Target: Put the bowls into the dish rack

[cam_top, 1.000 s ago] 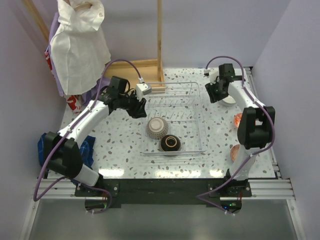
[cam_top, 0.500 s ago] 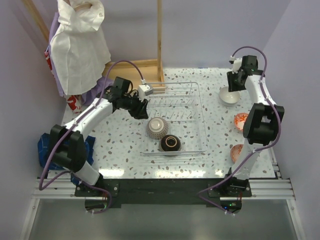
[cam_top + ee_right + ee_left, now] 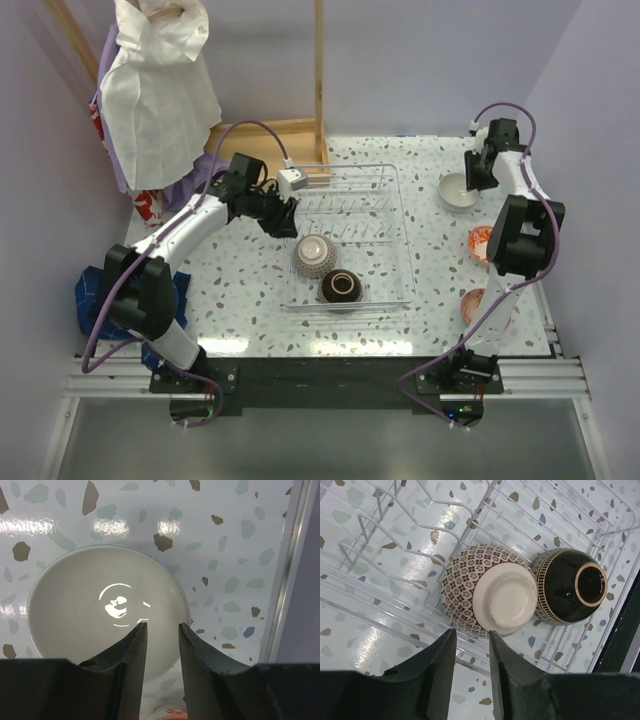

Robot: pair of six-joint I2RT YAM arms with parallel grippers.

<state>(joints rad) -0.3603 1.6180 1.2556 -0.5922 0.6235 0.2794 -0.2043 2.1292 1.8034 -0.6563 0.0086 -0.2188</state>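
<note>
The wire dish rack (image 3: 392,190) lies mid-table. In it rest a patterned bowl (image 3: 314,255), upside down, and a black bowl (image 3: 340,287); both show in the left wrist view, the patterned bowl (image 3: 490,597) beside the black bowl (image 3: 570,587). My left gripper (image 3: 288,218) is open and empty, just above the rack's left side, apart from the patterned bowl. My right gripper (image 3: 474,180) is open above a plain white bowl (image 3: 457,192) at the far right, its fingers over that white bowl's (image 3: 100,610) near rim.
Two orange-patterned bowls stand at the right edge, one (image 3: 480,241) behind the other (image 3: 474,303). A wooden frame (image 3: 320,80) and white cloth (image 3: 155,85) stand at the back left. A blue cloth (image 3: 175,297) lies by the left edge.
My right arm has swung from left of the white bowl to its right side and now hovers over it. My left gripper has shifted slightly near the rack.
</note>
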